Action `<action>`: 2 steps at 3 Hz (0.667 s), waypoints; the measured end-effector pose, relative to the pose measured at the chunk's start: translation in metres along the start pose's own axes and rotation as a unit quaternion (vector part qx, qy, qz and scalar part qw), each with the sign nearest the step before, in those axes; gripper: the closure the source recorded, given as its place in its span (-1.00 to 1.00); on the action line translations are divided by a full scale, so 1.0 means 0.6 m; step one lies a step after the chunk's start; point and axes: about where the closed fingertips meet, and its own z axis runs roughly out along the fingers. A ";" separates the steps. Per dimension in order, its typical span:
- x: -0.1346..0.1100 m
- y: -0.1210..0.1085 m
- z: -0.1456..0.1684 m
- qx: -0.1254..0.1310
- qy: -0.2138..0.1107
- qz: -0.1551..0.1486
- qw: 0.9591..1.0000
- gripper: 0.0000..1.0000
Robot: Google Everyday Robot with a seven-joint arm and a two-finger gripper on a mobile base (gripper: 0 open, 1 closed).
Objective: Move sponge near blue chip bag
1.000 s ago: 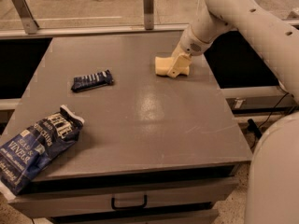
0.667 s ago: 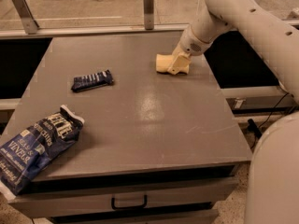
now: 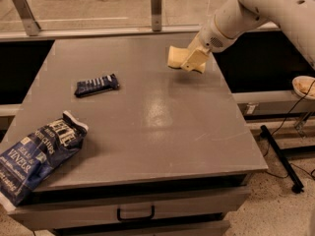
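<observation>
**Inspector:** Location of the sponge (image 3: pixel 175 56)?

**Observer:** At the far right of the grey table (image 3: pixel 162 132), toward its back edge. It appears raised slightly off the surface, with a faint shadow just beneath it.

**Inspector:** Its relation to the jaws?

**Observer:** The gripper (image 3: pixel 192 63) comes in from the right on the white arm (image 3: pixel 236 14). Its right end sits between the cream fingers (image 3: pixel 196 58). The pale yellow left end sticks out free beyond them. The jaws stand narrow, closed on the sponge.

**Inspector:** Position of the blue chip bag (image 3: pixel 34 156)?

**Observer:** At the near left corner, lying flat, its lower end overhanging the table edge. The white torn top points toward the table's middle. It is well apart from the sponge, diagonally across the surface.

**Inspector:** Anything between them?

**Observer:** A small dark striped bar wrapper (image 3: pixel 97 85) lies left of centre, nearer the far side and apart from both. A drawer (image 3: pixel 135 213) with a dark handle sits below the front edge.
</observation>
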 end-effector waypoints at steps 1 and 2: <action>-0.024 0.013 -0.067 0.025 -0.005 0.006 1.000 1.00; -0.041 0.053 -0.135 0.055 0.004 0.021 0.998 1.00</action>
